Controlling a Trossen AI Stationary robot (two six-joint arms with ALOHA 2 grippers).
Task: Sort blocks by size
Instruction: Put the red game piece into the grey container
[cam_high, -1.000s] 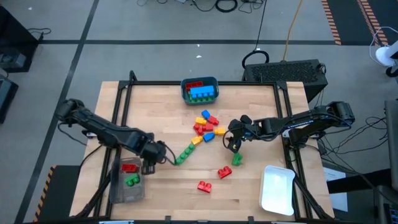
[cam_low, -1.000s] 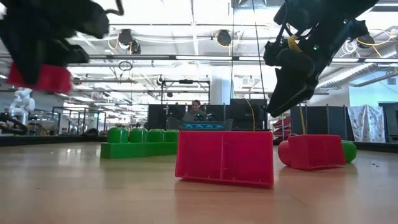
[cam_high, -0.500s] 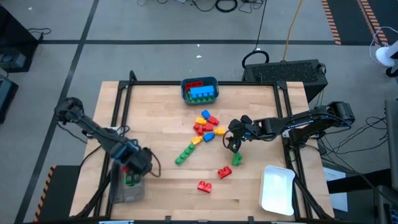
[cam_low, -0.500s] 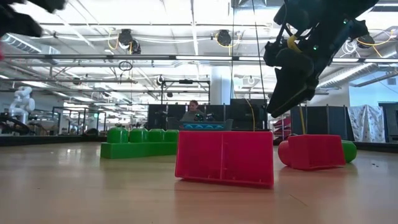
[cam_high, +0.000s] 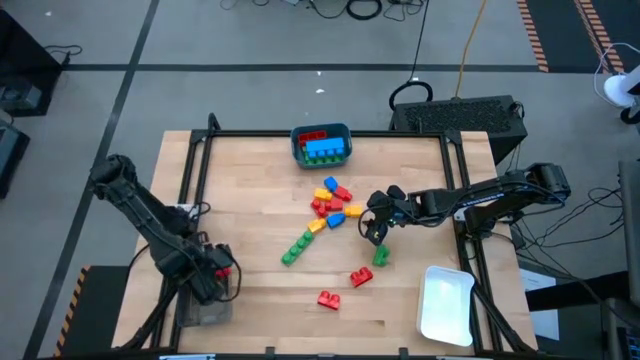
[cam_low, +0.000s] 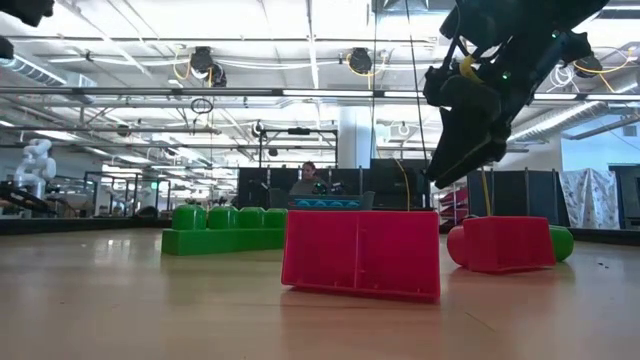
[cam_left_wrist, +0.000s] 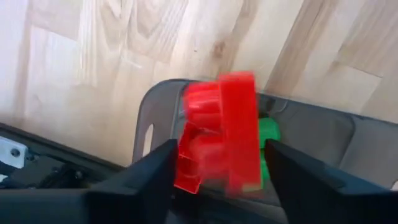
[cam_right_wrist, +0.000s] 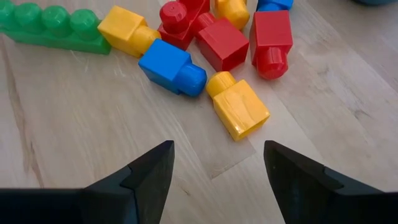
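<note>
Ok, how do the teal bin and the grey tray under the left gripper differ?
The teal bin sits at the table's far edge, holding blue and red blocks. The grey tray sits at the near-left corner, holding red and green blocks, with the left gripper above it. Both hold sorted blocks.

A red studded plastic brick (cam_left_wrist: 219, 140) is showing above a grey plastic tray (cam_left_wrist: 311, 134); a blue brick (cam_right_wrist: 172, 68), a yellow brick (cam_right_wrist: 239, 106) and a long green brick (cam_right_wrist: 53, 26) are lying on pale wood-grain tabletop (cam_right_wrist: 93, 137).

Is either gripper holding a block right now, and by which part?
Right gripper is open over the table, holding nothing. A red block shows between the left gripper's fingers; hold unclear.
</note>
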